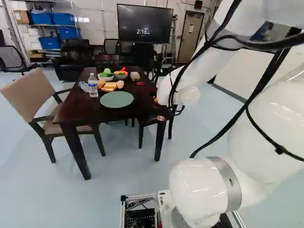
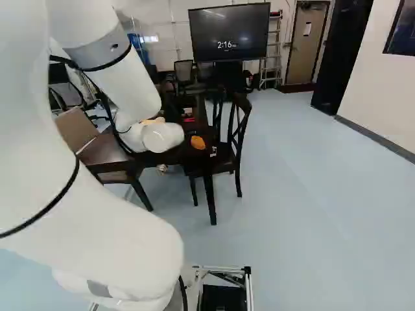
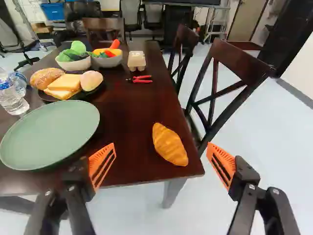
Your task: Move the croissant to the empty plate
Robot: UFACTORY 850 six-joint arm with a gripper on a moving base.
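The end effector (image 3: 161,145) is wide open, gripping nothing. The croissant (image 2: 198,142), near the centre of the right base view, lies by a corner of the tabletop (image 3: 127,127). Centre over it, descend level, then close gently across its width.

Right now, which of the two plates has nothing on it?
The green plate, beside the plastic bottle; the dark plate beyond it holds a seeded bun and other food.
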